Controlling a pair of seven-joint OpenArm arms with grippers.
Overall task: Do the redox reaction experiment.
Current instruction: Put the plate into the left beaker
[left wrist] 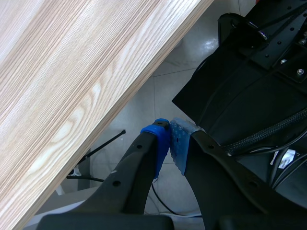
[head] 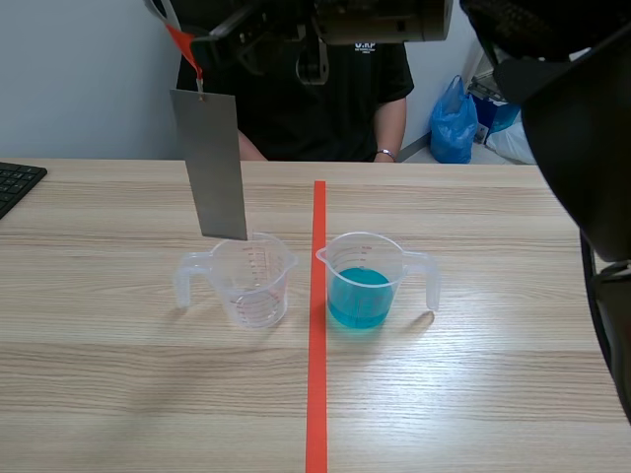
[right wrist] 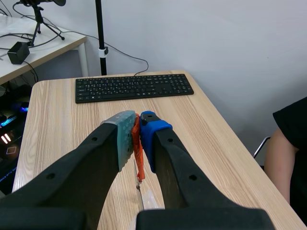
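A grey metal plate [head: 210, 163] hangs upright from an orange-red strap [head: 185, 47], its lower edge just over the rim of an empty clear measuring cup [head: 251, 281]. My right arm stands raised across the table, and its gripper [right wrist: 136, 132] is shut on the strap [right wrist: 138, 153]. The plate [right wrist: 146, 199] dangles below the fingers. To the right of the tape line stands a second clear cup [head: 363, 281] holding blue liquid. My left gripper [left wrist: 170, 139] is shut on nothing, out past the table's edge [left wrist: 120, 91] and above the floor.
A person in a black shirt [head: 296, 99] sits across the table. A black keyboard [head: 15, 185] lies at the far left edge. An orange-red tape line [head: 317, 325] runs between the two cups. My right arm's black body [head: 582, 148] fills the right side.
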